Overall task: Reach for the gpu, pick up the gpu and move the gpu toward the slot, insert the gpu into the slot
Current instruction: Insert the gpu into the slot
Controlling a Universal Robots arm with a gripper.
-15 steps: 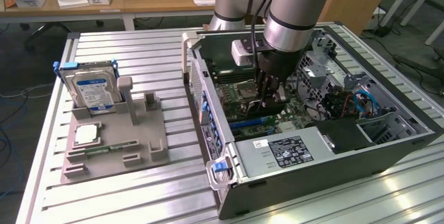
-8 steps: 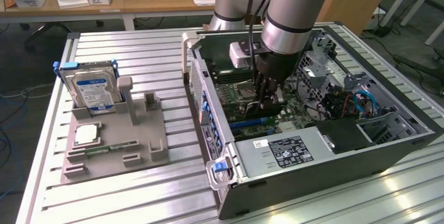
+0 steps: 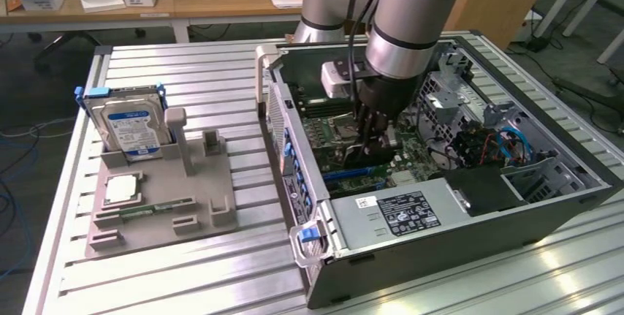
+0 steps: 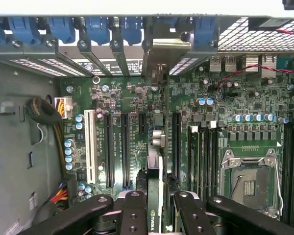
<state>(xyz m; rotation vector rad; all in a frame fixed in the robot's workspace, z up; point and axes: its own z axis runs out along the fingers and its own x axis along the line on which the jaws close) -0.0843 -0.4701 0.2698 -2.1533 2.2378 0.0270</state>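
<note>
My gripper (image 3: 369,148) is down inside the open computer case (image 3: 546,191), over the green motherboard (image 4: 225,105). It is shut on the gpu (image 4: 157,139), which I see edge-on between the two black fingers (image 4: 134,203), a logo showing on its dark cooler. The card's metal bracket (image 4: 164,49) sits against the row of rear openings with blue latches. In the exterior view the gpu (image 3: 363,160) is a dark shape below the fingers, low against the board. Long black slots (image 4: 109,147) lie on either side of it; the slot directly under the card is hidden.
A grey fixture (image 3: 195,213) at the exterior view's left holds a blue-labelled hard drive (image 3: 131,128), a processor (image 3: 124,187) and a slim memory stick (image 3: 146,209). Inside the case are the processor socket (image 4: 247,176), a white slot (image 4: 89,147), cable bundles (image 4: 59,196) and drive cages (image 3: 497,147).
</note>
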